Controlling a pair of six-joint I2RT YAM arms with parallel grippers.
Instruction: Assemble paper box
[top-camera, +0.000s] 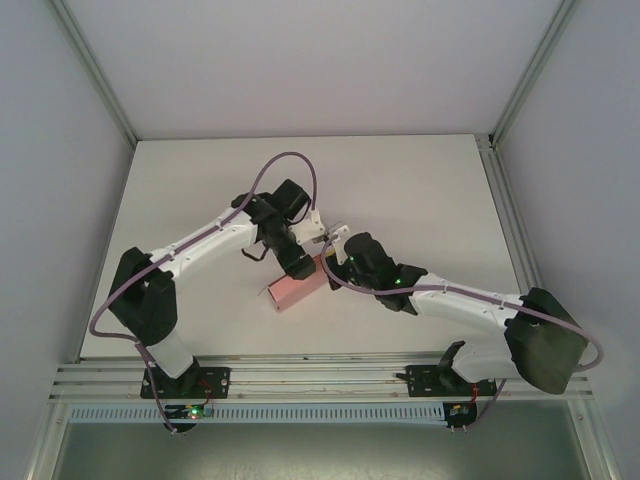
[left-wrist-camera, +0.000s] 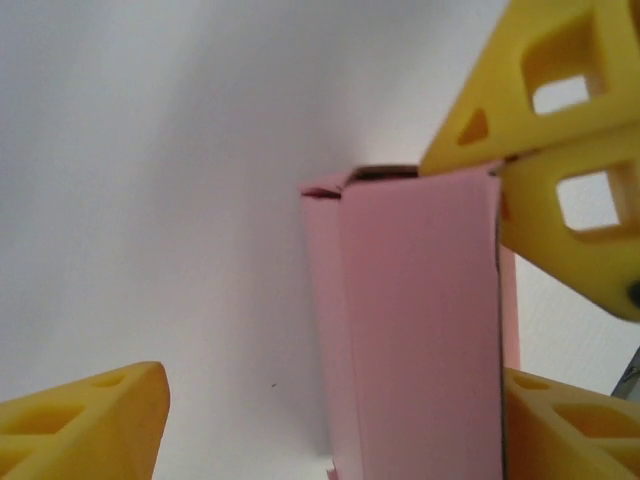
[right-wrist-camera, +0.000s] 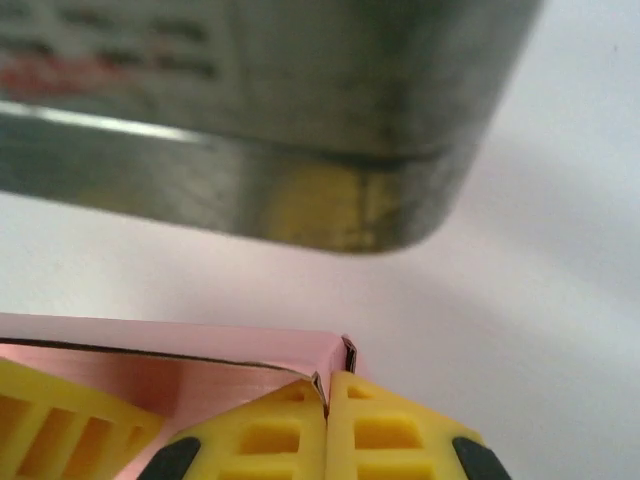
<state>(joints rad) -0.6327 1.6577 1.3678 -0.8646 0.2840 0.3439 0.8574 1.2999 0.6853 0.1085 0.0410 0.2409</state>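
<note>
Right gripper (right-wrist-camera: 327, 392): jaws pressed together on an end-wall corner of the paper box (top-camera: 292, 290). Left gripper (left-wrist-camera: 335, 400): jaws wide apart, straddling the box, one finger (left-wrist-camera: 570, 425) against its side, the other well clear. Both arms reach inward, elbows out, meeting mid-table (top-camera: 420, 190). Box is held above the table. A blurred grey housing (right-wrist-camera: 300, 120) looms over the clamped corner.

The paper box (right-wrist-camera: 180, 345) corner is pinched between the right tool's (right-wrist-camera: 327, 385) closed fingers, the counter (right-wrist-camera: 560, 300) seen behind.
</note>
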